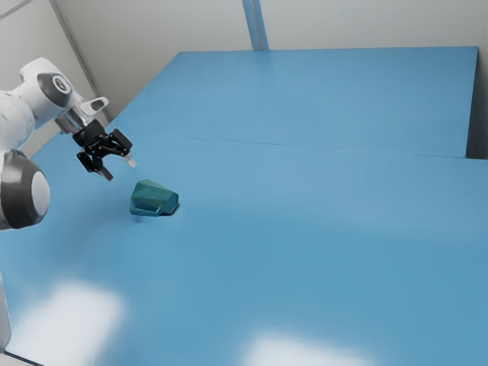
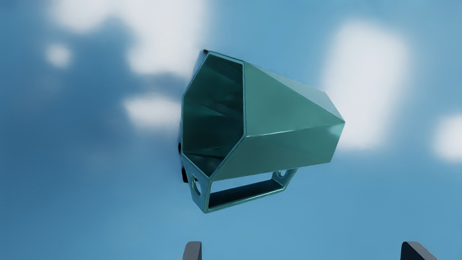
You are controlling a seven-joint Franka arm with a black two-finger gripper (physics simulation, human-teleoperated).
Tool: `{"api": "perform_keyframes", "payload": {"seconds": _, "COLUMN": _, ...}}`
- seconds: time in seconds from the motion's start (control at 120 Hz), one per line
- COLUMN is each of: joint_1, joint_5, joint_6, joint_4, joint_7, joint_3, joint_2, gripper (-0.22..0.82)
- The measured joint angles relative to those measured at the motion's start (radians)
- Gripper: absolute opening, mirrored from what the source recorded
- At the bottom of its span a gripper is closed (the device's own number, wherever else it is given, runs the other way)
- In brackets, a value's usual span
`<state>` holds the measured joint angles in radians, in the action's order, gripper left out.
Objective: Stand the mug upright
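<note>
Task progress: approx. zero as far as I can see. The green faceted mug (image 1: 154,200) is lying on its side on the blue table (image 1: 305,236), left of centre & about mid-height in the ext. view. Its open mouth (image 2: 213,115) faces sideways, not up, & the narrow base (image 2: 336,141) points the opp. way, w/ the handle (image 2: 249,192) out along the side nearer my fingertips.

My gripper (image 1: 119,169) is in the upper left of the ext. view, at the end of the white arm (image 1: 34,88), above & just to the ext. view's left of the mug. It's empty: fingers spread wide, nothing btwn them, no contact w/ the mug.

So, done: hand near the mug & ready to take it, no more than that. Left: approach, grasp, tip upright, set on base, let go, i.e. prob. the whole job. Next move, I'd say: go down & close on the body or the rim, then rotate so the mouth comes up. Watch for: slanted facets could slip in my grip, & the handle could foul a finger or catch the table mid-turn. Release only w/ base flat, else it may topple again.
</note>
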<state>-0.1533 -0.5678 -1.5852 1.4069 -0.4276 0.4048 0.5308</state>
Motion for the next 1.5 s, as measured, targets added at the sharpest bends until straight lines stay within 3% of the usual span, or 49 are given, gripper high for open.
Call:
{"api": "perform_keyframes", "payload": {"seconds": 0.633, "joint_1": -0.053, "joint_5": -0.165, "joint_6": -0.058, "joint_4": -0.012, "joint_7": -0.371, "joint_3": 0.000, "joint_2": 0.116, "gripper": 0.60}}
{"api": "perform_keyframes", "payload": {"seconds": 1.5, "joint_1": -0.062, "joint_5": -0.403, "joint_6": 0.020, "joint_4": 0.083, "joint_7": -0.537, "joint_3": 0.008, "joint_2": 0.156, "gripper": 0.60}}
